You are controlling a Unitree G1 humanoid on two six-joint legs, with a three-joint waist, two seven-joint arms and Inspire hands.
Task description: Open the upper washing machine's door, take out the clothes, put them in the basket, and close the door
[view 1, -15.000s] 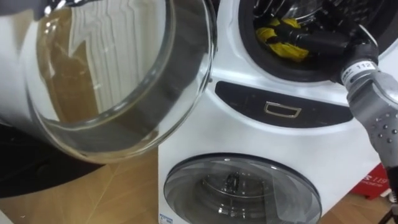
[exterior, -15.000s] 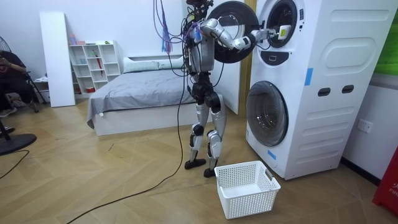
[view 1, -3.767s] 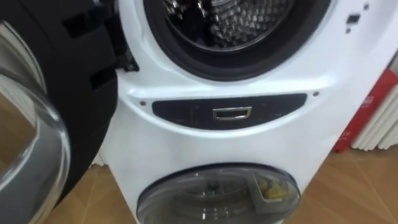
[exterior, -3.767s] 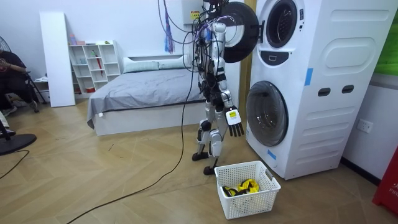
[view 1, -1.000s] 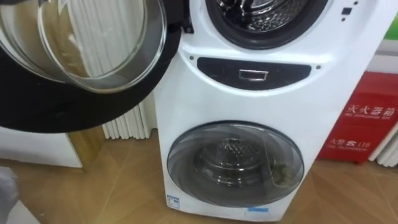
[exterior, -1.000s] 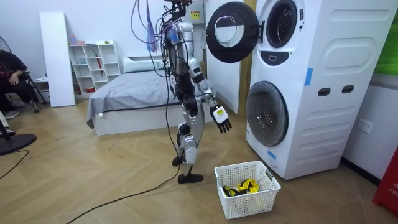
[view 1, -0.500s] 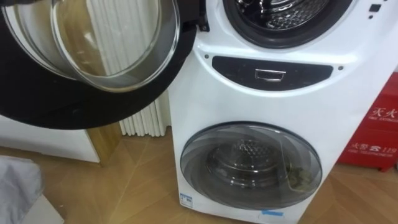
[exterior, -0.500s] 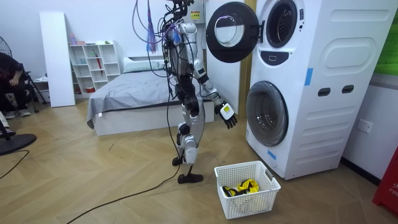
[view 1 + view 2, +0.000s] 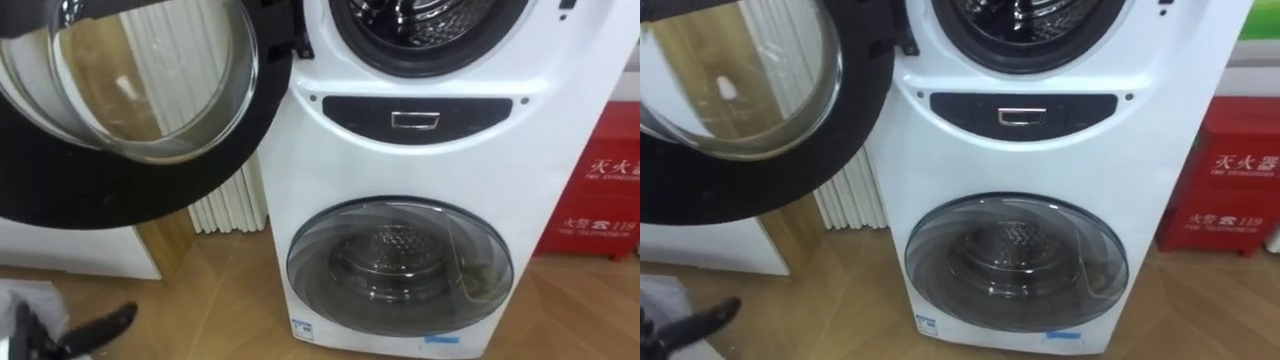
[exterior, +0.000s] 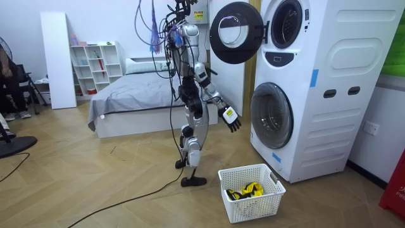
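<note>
Showing left hand [image 9: 95, 328] at lower left, fingers straight, holding nothing; right hand [image 10: 231, 119] spread and empty, held out toward washing machine [image 10: 316, 88]; yellow-and-black clothes [image 10: 245, 190] lying in white basket [image 10: 253, 170] on floor [image 10: 126, 183] beside machine; upper door [image 10: 235, 31] swung open.

Silver-grey limbs, dark torso; black fingers [image 9: 98, 326]; white tag on hand [image 10: 232, 120]; cables from shoulders.

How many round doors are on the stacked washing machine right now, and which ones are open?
2. The upper door is swung open to the left of its drum opening. The lower door is shut, under the dark control panel.
</note>
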